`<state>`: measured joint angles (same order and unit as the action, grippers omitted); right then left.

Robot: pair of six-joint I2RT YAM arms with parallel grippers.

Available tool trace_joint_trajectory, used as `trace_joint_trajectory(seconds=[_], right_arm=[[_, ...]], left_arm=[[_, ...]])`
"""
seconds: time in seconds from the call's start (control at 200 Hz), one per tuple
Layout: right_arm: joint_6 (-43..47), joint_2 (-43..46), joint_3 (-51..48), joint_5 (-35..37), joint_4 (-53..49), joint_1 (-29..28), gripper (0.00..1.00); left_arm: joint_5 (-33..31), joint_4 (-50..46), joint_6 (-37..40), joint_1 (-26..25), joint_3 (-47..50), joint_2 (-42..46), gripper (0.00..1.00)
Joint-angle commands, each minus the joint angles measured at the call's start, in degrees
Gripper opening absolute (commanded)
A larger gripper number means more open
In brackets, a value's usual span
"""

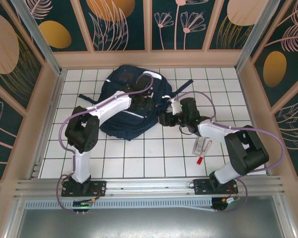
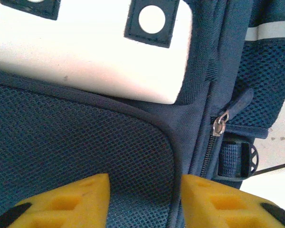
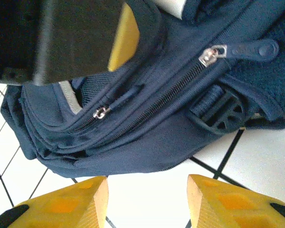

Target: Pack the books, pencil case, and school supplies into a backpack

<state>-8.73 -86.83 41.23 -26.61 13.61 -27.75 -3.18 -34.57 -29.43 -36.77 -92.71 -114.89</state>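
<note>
"Where's the backpack [image 1: 120, 125] lying?"

"Flat on the surface [image 1: 154, 153], towards the far side, its long axis running roughly from far to near. Both arms are at it."

"Is either one holding anything?"

"No. The left tool [image 2: 145, 190] hangs over the front mesh pocket [image 2: 76, 142], just below the white patch [image 2: 85, 52], fingers apart and nothing between them. The right tool [image 3: 147, 190] is released too, with bare surface under its gap."

"So which one is placed for the zip?"

"The right, I'd say. It sits just beside the bag's right flank, and the zip pull [image 3: 211, 54] lies straight ahead of it and a little to one side. The zip line runs on a slant away from that pull, and it looks done up."

"And the things to go in?"

"A pen [image 1: 200, 156] and a small packet [image 1: 200, 144] lie together near the right arm, back towards its base. That arm is much the nearer, but I'd guess the bag has to be opened first."
</note>
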Motion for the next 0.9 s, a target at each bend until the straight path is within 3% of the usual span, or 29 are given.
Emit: trace_joint_trajectory(seconds=[0.0, 0.165, 0.28, 0.42, 0.515, 0.666, 0.896], right_arm=[[3.9, 1.9, -0.42, 0.98, 4.14, -0.48, 0.47], [4.2, 1.12, -1.64, -1.07, 6.2, -0.9, 0.47], [9.04, 0.92, -2.16, -0.61, 6.62, -2.11, 0.47], [20.17, 0.3, -4.21, -8.33, 10.83, -2.2, 0.48], [27.95, -0.18, -6.73, -12.21, 15.78, -2.22, 0.48], [36.96, -1.82, -8.15, -15.37, 23.14, -2.05, 0.48], [40.18, -9.4, -3.89, -14.54, 31.09, -2.22, 0.49]], left_arm=[[-0.59, -2.2, -1.68, 0.01, -2.12, -1.74, 0.47], [-1.6, -2.95, -1.41, -0.03, -3.34, -4.56, 0.47], [-3.62, -3.76, -0.83, 0.02, -4.86, -6.42, 0.44], [-5.36, -9.09, -0.63, 0.02, -10.86, -9.76, 0.13], [-2.86, -10.4, -1.02, 0.02, -12.89, -8.77, 0.0], [1.3, -11.06, -2.1, 0.07, -13.65, -4.62, 0.0], [4.37, -11.54, -2.83, 0.21, -13.04, -1.32, 0.0]])
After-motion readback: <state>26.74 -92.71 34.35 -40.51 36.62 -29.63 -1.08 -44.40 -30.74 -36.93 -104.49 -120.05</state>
